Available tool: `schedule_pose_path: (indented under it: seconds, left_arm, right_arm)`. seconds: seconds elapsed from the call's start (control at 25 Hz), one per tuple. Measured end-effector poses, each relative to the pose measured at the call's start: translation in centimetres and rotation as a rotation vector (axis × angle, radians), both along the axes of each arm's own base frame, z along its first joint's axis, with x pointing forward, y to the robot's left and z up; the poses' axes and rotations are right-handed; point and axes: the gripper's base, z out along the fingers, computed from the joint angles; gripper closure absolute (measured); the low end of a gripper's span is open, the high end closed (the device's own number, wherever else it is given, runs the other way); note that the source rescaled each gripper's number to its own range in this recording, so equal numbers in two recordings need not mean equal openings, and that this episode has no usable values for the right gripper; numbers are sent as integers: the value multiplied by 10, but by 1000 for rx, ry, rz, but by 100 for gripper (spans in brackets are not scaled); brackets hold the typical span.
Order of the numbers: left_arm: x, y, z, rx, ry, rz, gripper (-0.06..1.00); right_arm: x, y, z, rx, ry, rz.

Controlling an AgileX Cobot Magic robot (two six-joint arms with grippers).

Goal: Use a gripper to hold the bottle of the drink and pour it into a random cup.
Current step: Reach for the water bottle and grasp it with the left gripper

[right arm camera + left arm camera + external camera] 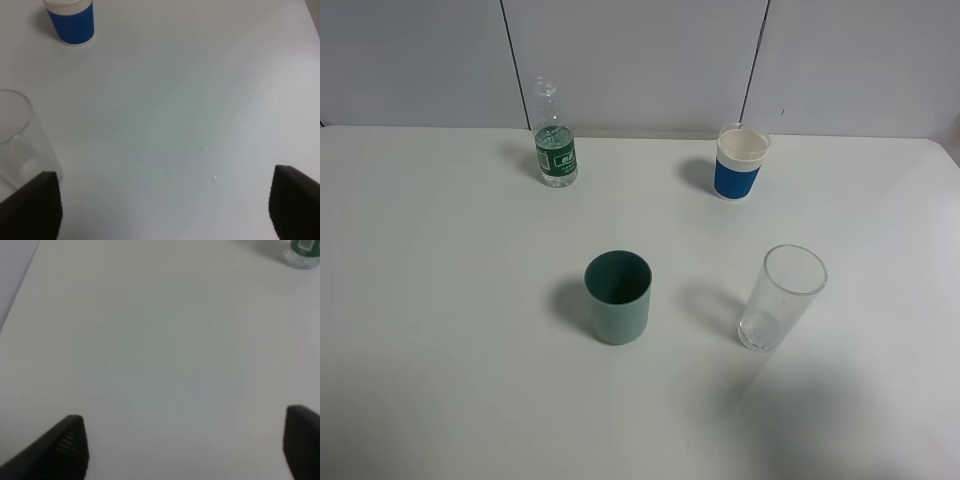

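The bottle of the drink stands upright at the back left of the white table, clear with a green label and no cap visible. In the left wrist view only the bottle's base shows at a corner, far ahead of my left gripper, which is open over bare table. The teal-green cup stands upright near the middle. My right gripper is open too, with nothing between its fingers. Neither gripper shows in the exterior high view.
A white cup with a blue sleeve stands at the back right, also in the right wrist view. A tall clear glass stands right of the teal cup, close beside one right finger. A grey panelled wall runs behind the table.
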Motion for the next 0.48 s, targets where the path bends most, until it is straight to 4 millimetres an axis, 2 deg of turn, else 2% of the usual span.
schedule_pose_path:
  seconds: [0.48]
  left_arm:
    - [0, 0, 0, 3, 0, -1, 37]
  right_arm:
    - [0, 0, 0, 0, 0, 0]
